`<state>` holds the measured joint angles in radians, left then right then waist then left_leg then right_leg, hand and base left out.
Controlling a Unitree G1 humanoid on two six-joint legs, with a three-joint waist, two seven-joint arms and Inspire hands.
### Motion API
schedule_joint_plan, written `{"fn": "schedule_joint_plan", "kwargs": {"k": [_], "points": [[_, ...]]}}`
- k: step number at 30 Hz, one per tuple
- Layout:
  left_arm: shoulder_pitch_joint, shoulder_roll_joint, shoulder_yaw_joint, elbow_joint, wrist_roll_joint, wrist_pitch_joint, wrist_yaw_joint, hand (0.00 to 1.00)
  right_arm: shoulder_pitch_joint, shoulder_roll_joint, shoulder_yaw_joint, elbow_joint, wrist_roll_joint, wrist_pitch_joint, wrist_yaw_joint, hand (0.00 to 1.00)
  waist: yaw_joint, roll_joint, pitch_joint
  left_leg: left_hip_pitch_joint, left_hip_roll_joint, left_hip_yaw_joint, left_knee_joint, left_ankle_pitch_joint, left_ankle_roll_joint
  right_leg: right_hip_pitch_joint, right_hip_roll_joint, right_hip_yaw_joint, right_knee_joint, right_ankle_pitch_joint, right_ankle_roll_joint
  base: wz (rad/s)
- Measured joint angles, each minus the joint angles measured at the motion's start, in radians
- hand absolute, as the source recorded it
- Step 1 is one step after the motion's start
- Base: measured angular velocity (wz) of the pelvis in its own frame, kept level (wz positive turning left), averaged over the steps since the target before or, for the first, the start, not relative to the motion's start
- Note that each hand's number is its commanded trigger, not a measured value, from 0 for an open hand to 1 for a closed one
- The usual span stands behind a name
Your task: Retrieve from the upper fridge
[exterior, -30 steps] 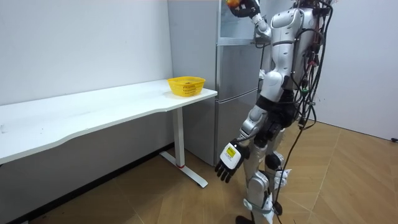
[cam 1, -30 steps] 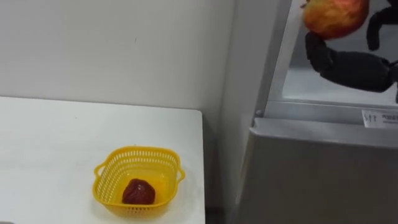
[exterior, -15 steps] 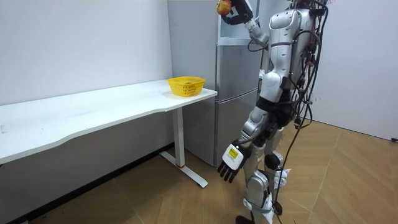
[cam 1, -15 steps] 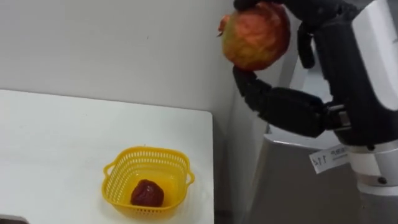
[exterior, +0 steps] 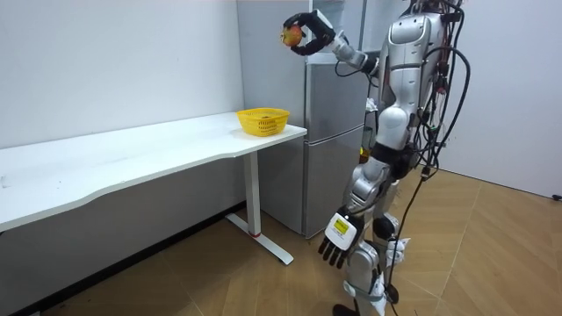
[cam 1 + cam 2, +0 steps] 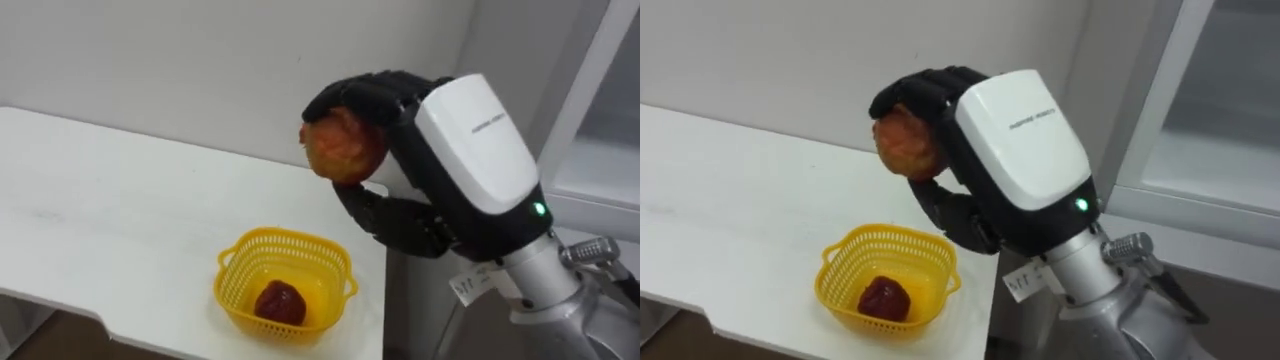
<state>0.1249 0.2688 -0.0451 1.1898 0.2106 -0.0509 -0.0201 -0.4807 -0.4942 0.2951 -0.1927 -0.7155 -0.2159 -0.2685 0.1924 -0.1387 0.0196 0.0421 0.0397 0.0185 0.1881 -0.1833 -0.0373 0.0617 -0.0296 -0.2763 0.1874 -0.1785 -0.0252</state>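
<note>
A red-yellow apple [image 6: 340, 145] is in my right hand [image 6: 425, 215], whose dark fingers curl round it from above and below. The hand hovers in the air over the right end of the white table [image 6: 100, 200], above and slightly behind a yellow basket [image 6: 236, 265]. A dark red fruit [image 6: 281, 302] lies in that basket. In the room view I stand in front of the grey fridge [image 5: 334, 132], right arm raised toward the room view's left with the apple [image 5: 291, 36] high above the basket [image 5: 262, 119]. My left hand [image 5: 338, 239] hangs by my leg, fingers relaxed.
The fridge's open upper compartment [image 6: 605, 130] is at the right, its frame close behind my forearm. The table's right edge lies just beside the basket, and a white wall [image 6: 200, 60] runs behind the table.
My right hand has carried the apple out of the upper fridge, leftward and down, to above the basket. The eye views have turned left toward the table.
</note>
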Motion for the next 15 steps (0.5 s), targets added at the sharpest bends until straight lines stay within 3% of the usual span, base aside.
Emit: {"fn": "schedule_joint_plan", "kwargs": {"k": [4, 11, 15], "points": [[-0.003, 0.002, 0.000, 0.000, 0.000, 0.013, -0.028, 0.00, -0.003, 0.000, 0.018, 0.049, 0.004, 0.036, 0.029, 1.00, 0.025, -0.010, 0.0025, -0.002, -0.002, -0.014, 0.001, -0.002, 0.002, 0.006, -0.003, -0.017, -0.002, -0.002, 0.003, 0.11], [-0.021, 0.009, -0.001, -0.002, 0.042, 0.026, -0.045, 0.00, -0.039, 0.004, 0.124, 0.216, -0.017, 0.054, 0.080, 1.00, 0.042, -0.011, 0.0023, -0.016, -0.003, -0.029, 0.002, -0.002, 0.002, 0.007, -0.005, -0.030, -0.004, -0.002, 0.004, 0.08], [-0.026, 0.011, -0.003, -0.001, 0.046, 0.030, -0.058, 0.00, -0.041, 0.019, 0.135, 0.307, -0.030, 0.068, 0.108, 1.00, 0.056, -0.018, -0.0001, -0.017, -0.006, -0.032, 0.002, -0.002, 0.002, 0.007, -0.005, -0.031, -0.004, -0.003, 0.004, 0.01]]}}
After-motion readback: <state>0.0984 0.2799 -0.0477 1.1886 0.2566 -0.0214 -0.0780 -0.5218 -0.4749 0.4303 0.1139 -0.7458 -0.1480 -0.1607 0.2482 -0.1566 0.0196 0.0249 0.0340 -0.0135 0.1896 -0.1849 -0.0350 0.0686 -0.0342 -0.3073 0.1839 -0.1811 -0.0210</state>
